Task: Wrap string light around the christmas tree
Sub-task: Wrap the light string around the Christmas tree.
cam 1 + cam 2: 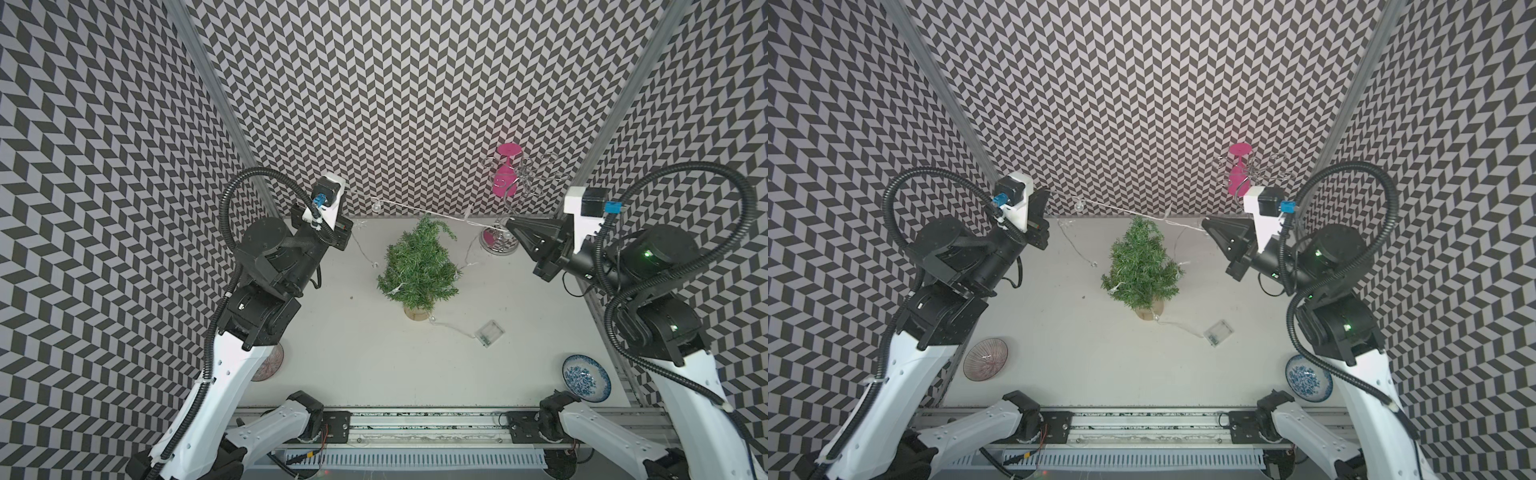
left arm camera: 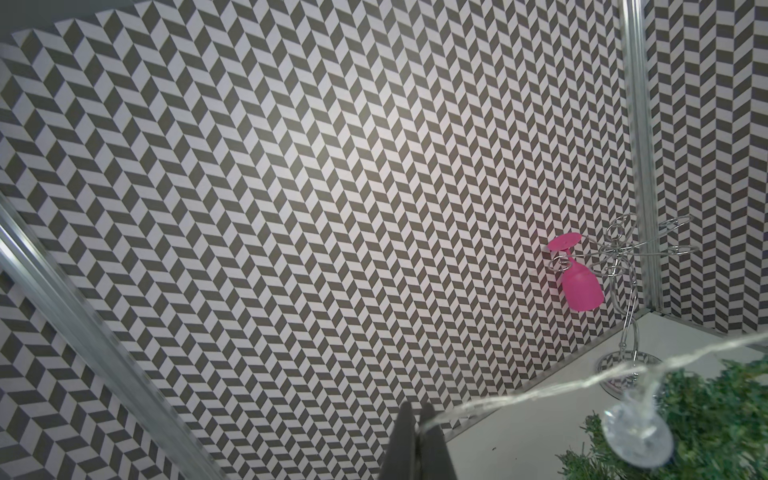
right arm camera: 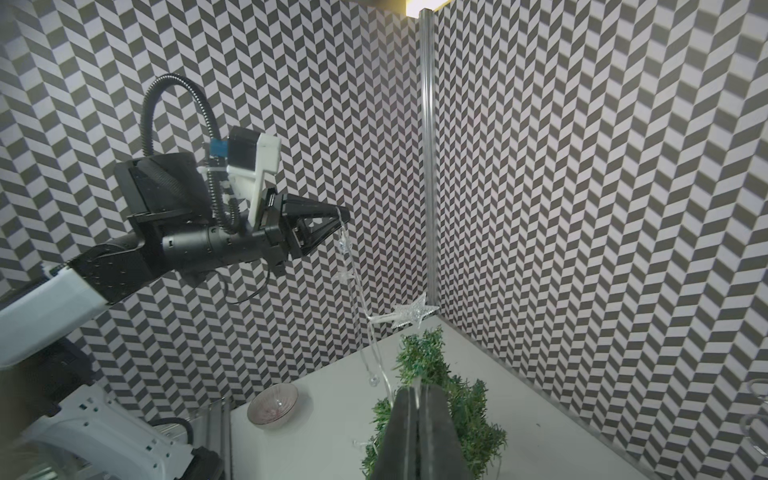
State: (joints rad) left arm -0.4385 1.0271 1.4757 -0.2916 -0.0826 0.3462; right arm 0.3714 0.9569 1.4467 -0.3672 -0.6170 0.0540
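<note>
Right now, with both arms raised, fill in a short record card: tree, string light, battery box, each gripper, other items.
christmas tree: upright, tip bent
string light: lies across the tree's lower branches; one stretch strung between both grippers near the tip
battery box: flat on the table, apart from the tree's base
left gripper: shut on the string light
right gripper: shut on the string light
other items: pink glass hanging on silver stand; blue bowl
</note>
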